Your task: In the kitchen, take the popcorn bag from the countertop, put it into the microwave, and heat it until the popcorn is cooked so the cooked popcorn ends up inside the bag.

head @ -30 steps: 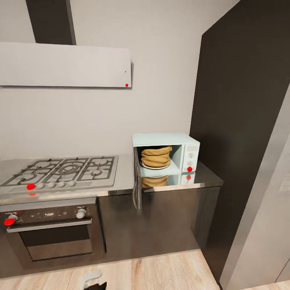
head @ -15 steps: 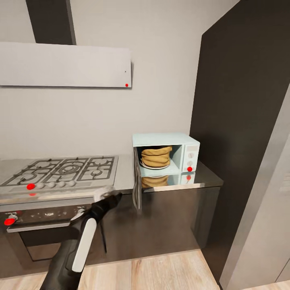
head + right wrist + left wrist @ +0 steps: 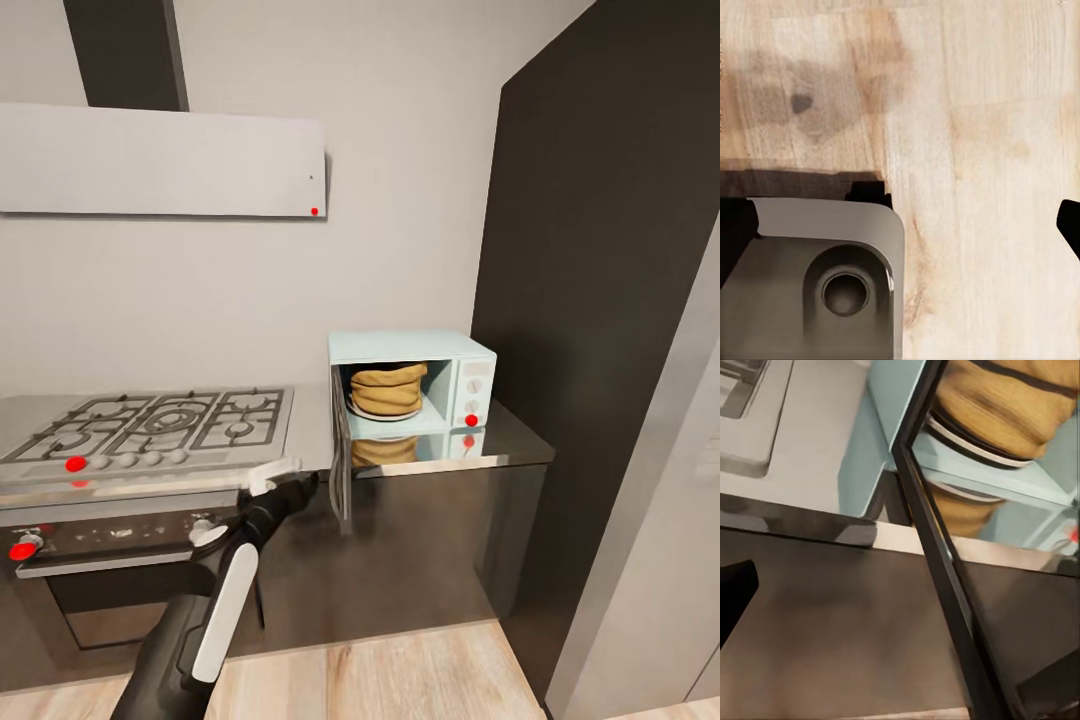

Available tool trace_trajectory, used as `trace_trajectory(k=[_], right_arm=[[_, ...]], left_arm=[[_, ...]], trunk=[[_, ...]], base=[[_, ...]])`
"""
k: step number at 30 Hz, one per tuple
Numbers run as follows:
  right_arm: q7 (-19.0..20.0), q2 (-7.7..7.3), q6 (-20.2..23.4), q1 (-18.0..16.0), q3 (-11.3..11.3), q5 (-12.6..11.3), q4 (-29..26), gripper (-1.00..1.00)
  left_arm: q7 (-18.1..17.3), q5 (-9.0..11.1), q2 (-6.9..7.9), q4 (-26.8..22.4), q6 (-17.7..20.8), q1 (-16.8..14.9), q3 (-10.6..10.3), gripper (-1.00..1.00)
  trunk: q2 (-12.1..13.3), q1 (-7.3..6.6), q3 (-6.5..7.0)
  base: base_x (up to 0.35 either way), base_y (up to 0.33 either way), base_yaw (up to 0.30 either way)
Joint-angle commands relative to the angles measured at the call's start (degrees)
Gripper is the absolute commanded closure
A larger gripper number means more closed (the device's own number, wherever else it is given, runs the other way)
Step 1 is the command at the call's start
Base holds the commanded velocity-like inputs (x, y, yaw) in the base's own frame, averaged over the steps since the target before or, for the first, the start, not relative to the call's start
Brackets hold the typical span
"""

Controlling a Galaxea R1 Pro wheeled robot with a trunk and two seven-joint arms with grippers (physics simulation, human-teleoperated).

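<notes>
Head view: popcorn bag sits inside the microwave at the countertop's right end, door swung open; left gripper near the door's edge, finger spread unreadable; right wrist view: wood floor, right gripper's fingers spread wide.

The popcorn bag sits inside the microwave, its lower part resting on a plate and its left side partly behind the open door's edge. Left of the microwave, the left gripper is too small and dark in the head view to tell how its jaws stand. In the left wrist view the microwave door's frame crosses the bag, which the picture's edge cuts off.
</notes>
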Motion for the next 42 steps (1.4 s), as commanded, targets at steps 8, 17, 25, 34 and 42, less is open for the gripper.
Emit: trace_trajectory(k=[8,17,25,34,42], right_arm=[[-0.2,0.06,-0.1,-0.1,-0.5,0.5,0.2,-1.0],[-0.2,0.07,-0.1,-0.1,-0.5,0.6,0.2,-1.0],[-0.2,0.05,-0.2,-0.1,-0.5,0.4,0.2,-1.0],[-0.2,0.01,-0.2,-0.1,-0.6,-1.4,0.2,-1.0],[-0.2,-0.11,-0.4,-0.1,-0.5,-6.0,0.2,-1.0]], left_arm=[[0.1,0.7,0.0,0.0,-0.2,0.0,-0.4,-1.0],[-0.1,0.7,0.0,0.0,-0.3,0.0,-1.6,-1.0],[0.0,0.7,0.0,0.0,-0.4,0.0,-1.8,-1.0],[0.3,0.6,-0.02,0.0,-0.4,0.0,-1.8,-1.0],[0.3,0.6,-0.03,0.0,-0.5,0.0,-1.8,-1.0]], trunk=[[0.0,0.01,0.12],[0.0,0.01,0.6],[0.0,0.01,1.04],[0.0,0.01,1.5],[0.0,0.01,1.91]], base=[[0.174,0.0,-0.07],[0.002,0.0,-0.202],[0.0,0.0,-0.206],[0.0,0.0,-0.218],[0.0,0.0,-0.222]])
